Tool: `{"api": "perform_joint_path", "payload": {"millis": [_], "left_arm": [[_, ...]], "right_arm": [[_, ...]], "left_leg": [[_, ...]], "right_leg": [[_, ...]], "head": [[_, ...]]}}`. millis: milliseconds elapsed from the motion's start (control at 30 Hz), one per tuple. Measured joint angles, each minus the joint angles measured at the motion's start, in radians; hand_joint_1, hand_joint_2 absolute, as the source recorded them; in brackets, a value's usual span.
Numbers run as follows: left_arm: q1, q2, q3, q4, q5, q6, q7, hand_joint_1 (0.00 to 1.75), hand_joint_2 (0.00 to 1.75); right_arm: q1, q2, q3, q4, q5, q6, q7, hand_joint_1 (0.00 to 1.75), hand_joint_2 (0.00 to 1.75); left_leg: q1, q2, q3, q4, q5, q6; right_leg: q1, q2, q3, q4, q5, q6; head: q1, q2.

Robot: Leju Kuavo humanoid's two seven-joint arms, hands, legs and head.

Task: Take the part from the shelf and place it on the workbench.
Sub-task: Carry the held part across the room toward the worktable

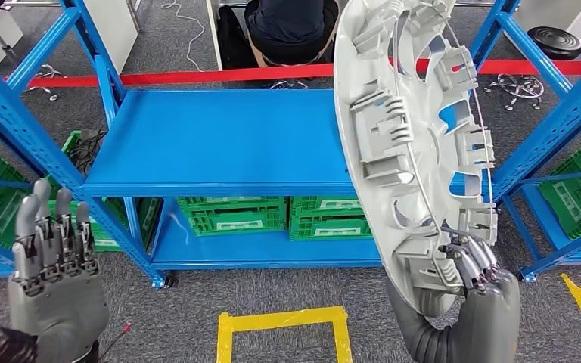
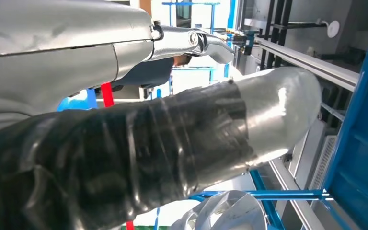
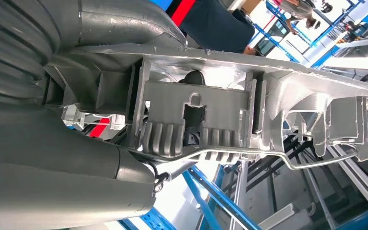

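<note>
From the head view, the right hand (image 1: pixel 478 276) grips the lower rim of a large round silver-grey plastic wheel cover (image 1: pixel 412 144), held up on edge in front of the blue metal shelf rack (image 1: pixel 219 144), its ribbed back with clips and a thin wire ring facing the camera. The fingers (image 1: pixel 465 261) are curled over the rim. The wheel cover hangs in the air, touching neither shelf board. The left hand (image 1: pixel 51 265) is raised at the lower left, holding nothing, its fingers straight and side by side, pointing up. Green plastic crates (image 1: pixel 234 214) sit on the lower shelf board. A yellow tape outline (image 1: pixel 284 321) marks the grey floor, and a red tape line (image 1: pixel 219 76) runs behind the rack, where a person in dark clothes (image 1: pixel 291 30) sits.

In the left wrist view, the left hand's thick grey thumb (image 2: pixel 273 110) juts out from a black-taped section.

In the right wrist view, the wheel cover's clip-lined back (image 3: pixel 211 115) lies close against the right hand's grey cover (image 3: pixel 52 158).
</note>
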Motion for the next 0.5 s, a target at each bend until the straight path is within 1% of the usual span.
{"api": "perform_joint_path", "payload": {"millis": [33,67,100,133,167,200,233,267,333,367,400,433,500], "left_arm": [[0.000,-0.001,-0.002,0.001,0.000,0.000,0.000,0.00,0.00],[0.000,-0.001,-0.003,0.002,0.000,0.000,0.001,0.00,0.00],[0.000,-0.002,-0.004,0.003,-0.001,0.001,0.001,0.00,0.00],[-0.001,-0.003,-0.006,0.004,-0.003,0.001,0.001,0.00,0.00],[-0.002,-0.004,-0.009,0.005,-0.006,0.001,0.002,0.00,0.00],[-0.003,-0.006,-0.011,0.005,-0.010,0.001,0.002,0.00,0.00],[-0.005,-0.008,-0.014,0.006,-0.014,0.001,0.004,0.00,0.00],[-0.008,-0.010,-0.017,0.007,-0.017,0.002,0.006,0.00,0.00],[-0.012,-0.012,-0.022,0.008,-0.022,0.004,0.010,0.00,0.00],[-0.014,-0.012,-0.024,0.009,-0.025,0.005,0.011,0.00,0.00],[-0.015,-0.013,-0.026,0.010,-0.029,0.006,0.013,0.00,0.00],[-0.017,-0.014,-0.029,0.010,-0.032,0.007,0.014,0.00,0.00],[-0.019,-0.016,-0.034,0.013,-0.036,0.008,0.017,0.00,0.00]], "right_arm": [[0.001,-0.001,0.000,0.000,-0.001,0.000,0.000,1.75,1.75],[0.002,-0.003,-0.001,-0.001,-0.002,-0.001,0.001,1.75,1.75],[0.003,-0.004,-0.003,-0.001,-0.004,-0.001,0.001,1.75,1.75],[0.004,-0.006,-0.005,-0.002,-0.006,-0.002,0.002,1.75,1.75],[0.005,-0.008,-0.007,-0.004,-0.009,-0.003,0.003,1.75,1.75],[0.005,-0.011,-0.010,-0.006,-0.012,-0.005,0.004,1.75,1.75],[0.007,-0.013,-0.013,-0.008,-0.015,-0.006,0.005,1.75,1.75],[0.009,-0.015,-0.016,-0.009,-0.018,-0.009,0.005,1.75,1.75],[0.014,-0.018,-0.023,-0.012,-0.023,-0.012,0.007,1.75,1.75],[0.016,-0.020,-0.025,-0.012,-0.027,-0.014,0.007,1.75,1.75],[0.017,-0.021,-0.028,-0.013,-0.030,-0.015,0.008,1.75,1.75],[0.018,-0.023,-0.030,-0.015,-0.033,-0.016,0.008,1.75,1.75],[0.020,-0.026,-0.035,-0.017,-0.037,-0.017,0.008,1.75,1.75]], "left_leg": [[-0.001,0.000,-0.010,0.003,0.005,0.000],[-0.001,0.000,-0.021,0.007,0.010,-0.001],[-0.001,0.000,-0.032,0.012,0.014,-0.003],[-0.001,0.000,-0.041,0.018,0.017,-0.005],[-0.001,0.000,-0.050,0.025,0.019,-0.008],[-0.003,0.000,-0.058,0.032,0.022,-0.011],[-0.005,0.000,-0.065,0.038,0.025,-0.016],[-0.006,0.000,-0.072,0.041,0.030,-0.022],[-0.005,0.000,-0.080,0.041,0.043,-0.034],[-0.004,-0.001,-0.087,0.044,0.040,-0.040],[-0.004,-0.002,-0.098,0.062,0.021,-0.046],[-0.002,-0.003,-0.115,0.101,-0.013,-0.051],[0.003,-0.004,-0.157,0.227,-0.101,-0.060]], "right_leg": [[0.000,0.000,-0.009,0.048,-0.020,0.002],[0.000,0.000,-0.004,0.066,-0.025,0.002],[0.000,0.000,0.020,0.041,-0.012,0.002],[0.000,0.000,0.060,-0.019,0.013,0.001],[0.000,0.000,0.104,-0.091,0.031,-0.003],[0.001,0.000,0.139,-0.154,0.043,-0.006],[0.002,0.000,0.161,-0.194,0.048,-0.012],[0.004,0.001,0.167,-0.207,0.046,-0.017],[0.007,0.001,0.162,-0.207,0.058,-0.030],[0.005,0.000,0.158,-0.210,0.066,-0.036],[0.003,-0.001,0.153,-0.212,0.075,-0.042],[0.000,-0.002,0.145,-0.215,0.084,-0.048],[0.001,-0.002,0.125,-0.215,0.101,-0.055]], "head": [[0.004,0.000],[0.007,0.000],[0.010,0.000],[0.014,0.000],[0.018,0.000],[0.022,0.000],[0.024,0.000],[0.025,0.000],[0.024,0.000],[0.023,0.000],[0.019,0.000],[0.013,0.000],[-0.001,0.000]]}}
